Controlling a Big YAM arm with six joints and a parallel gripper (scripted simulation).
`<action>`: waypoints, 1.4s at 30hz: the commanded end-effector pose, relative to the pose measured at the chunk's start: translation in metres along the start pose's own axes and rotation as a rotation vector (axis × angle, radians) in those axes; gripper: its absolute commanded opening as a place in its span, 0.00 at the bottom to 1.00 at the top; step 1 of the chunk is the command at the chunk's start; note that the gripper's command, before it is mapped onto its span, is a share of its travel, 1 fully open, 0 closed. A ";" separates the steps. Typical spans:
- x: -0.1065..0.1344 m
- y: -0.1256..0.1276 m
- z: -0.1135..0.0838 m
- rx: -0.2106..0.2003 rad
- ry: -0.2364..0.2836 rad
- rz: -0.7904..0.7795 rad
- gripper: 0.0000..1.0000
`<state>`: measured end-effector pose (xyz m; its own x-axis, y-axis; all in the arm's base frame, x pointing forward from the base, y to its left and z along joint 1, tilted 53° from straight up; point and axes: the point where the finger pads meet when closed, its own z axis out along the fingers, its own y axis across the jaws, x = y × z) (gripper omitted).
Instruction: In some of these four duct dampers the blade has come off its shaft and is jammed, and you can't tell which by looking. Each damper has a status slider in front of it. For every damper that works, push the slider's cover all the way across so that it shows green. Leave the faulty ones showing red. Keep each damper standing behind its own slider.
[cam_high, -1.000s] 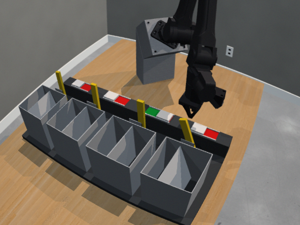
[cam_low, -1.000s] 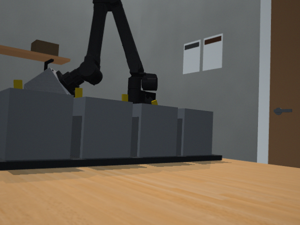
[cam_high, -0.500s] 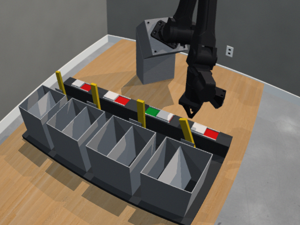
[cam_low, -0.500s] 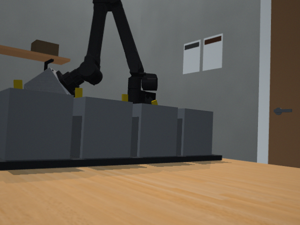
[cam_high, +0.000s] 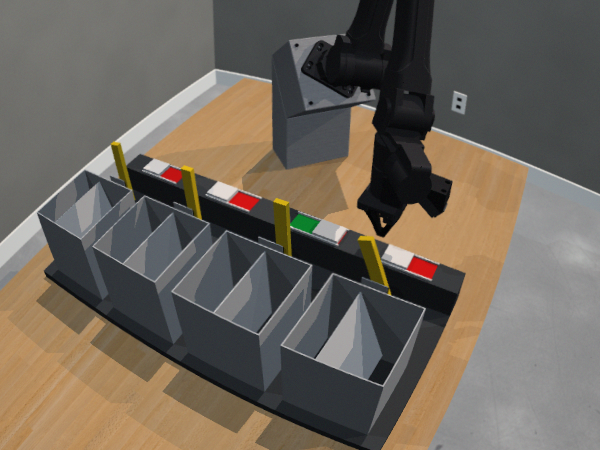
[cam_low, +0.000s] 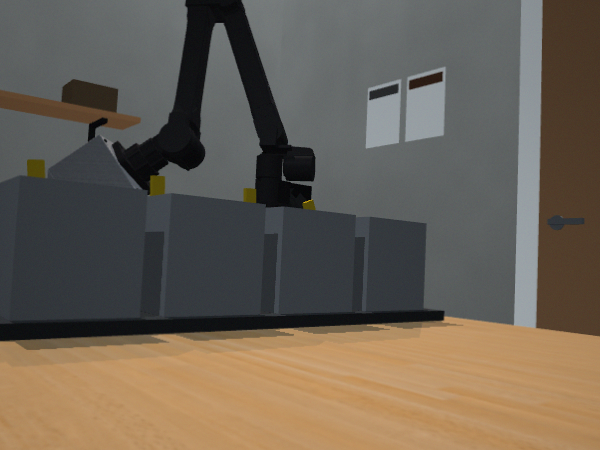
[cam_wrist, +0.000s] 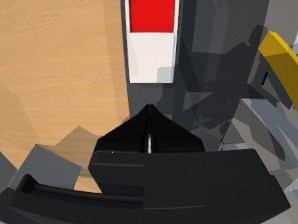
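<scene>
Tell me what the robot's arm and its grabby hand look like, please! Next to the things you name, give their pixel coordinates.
The arm (cam_high: 414, 50) (cam_low: 255, 85) is black all over, made of long, smooth pieces with chunky round joints. Its gripper (cam_high: 383, 233) (cam_wrist: 149, 109) is black too, with a wide, blocky body and two fingers that narrow to points like little beaks. I can't see any loose cables or bright stickers on them.

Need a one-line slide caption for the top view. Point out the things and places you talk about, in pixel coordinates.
Four dampers (cam_high: 220, 345) behind their sliders: one slider (cam_high: 305, 223) green, three red; shut claw (cam_high: 383, 233) (cam_wrist: 149, 109) nearby.
</scene>
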<state>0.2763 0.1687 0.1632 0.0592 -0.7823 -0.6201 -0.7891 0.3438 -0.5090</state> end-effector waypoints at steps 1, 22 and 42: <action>-0.009 -0.011 -0.005 0.019 -0.013 -0.009 0.00; -0.008 -0.006 0.007 0.005 -0.015 -0.008 0.00; 0.000 -0.001 0.022 -0.003 -0.003 0.002 0.00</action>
<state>0.2885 0.1769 0.1580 0.0693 -0.7787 -0.6235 -0.7832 0.3446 -0.5175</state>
